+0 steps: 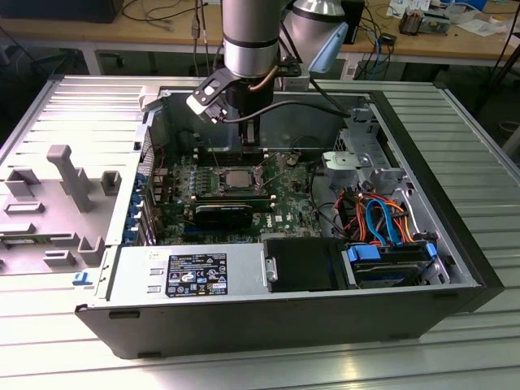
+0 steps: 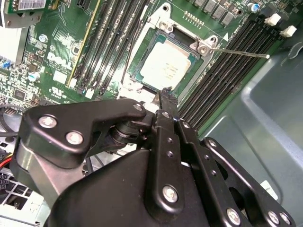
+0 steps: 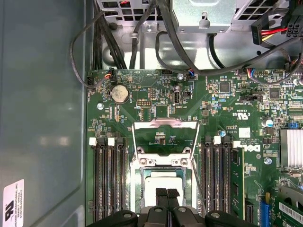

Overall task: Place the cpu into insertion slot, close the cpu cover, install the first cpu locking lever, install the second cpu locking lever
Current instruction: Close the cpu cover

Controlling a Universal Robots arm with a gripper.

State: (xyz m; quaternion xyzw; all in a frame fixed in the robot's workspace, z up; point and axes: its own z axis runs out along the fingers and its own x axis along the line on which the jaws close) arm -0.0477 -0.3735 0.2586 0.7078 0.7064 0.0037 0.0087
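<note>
The cpu point(image 2: 165, 66) lies flat in the insertion slot point(image 2: 142, 52), its dull silver top up; it shows too in the first wrist view point(image 3: 163, 182) and the exterior view point(image 1: 238, 178). The cpu cover point(image 3: 164, 124) is swung open and lies back on the green board beyond the socket. A thin locking lever point(image 2: 236, 51) sticks out free beside the socket, also seen as a thin rod point(image 3: 198, 187). My gripper point(image 3: 166, 193) hangs just above the chip's near edge, its black fingers shut together with nothing between them point(image 2: 166, 92), inside the case point(image 1: 255, 150).
Long black memory slots point(image 3: 108, 179) flank the socket on both sides. A long black card point(image 1: 223, 213) lies in front of it. A black power box point(image 1: 301, 264), a blue-trimmed drive point(image 1: 386, 260) and orange and blue cables point(image 1: 382, 215) fill the case's right. Case walls point(image 1: 244, 313) surround it.
</note>
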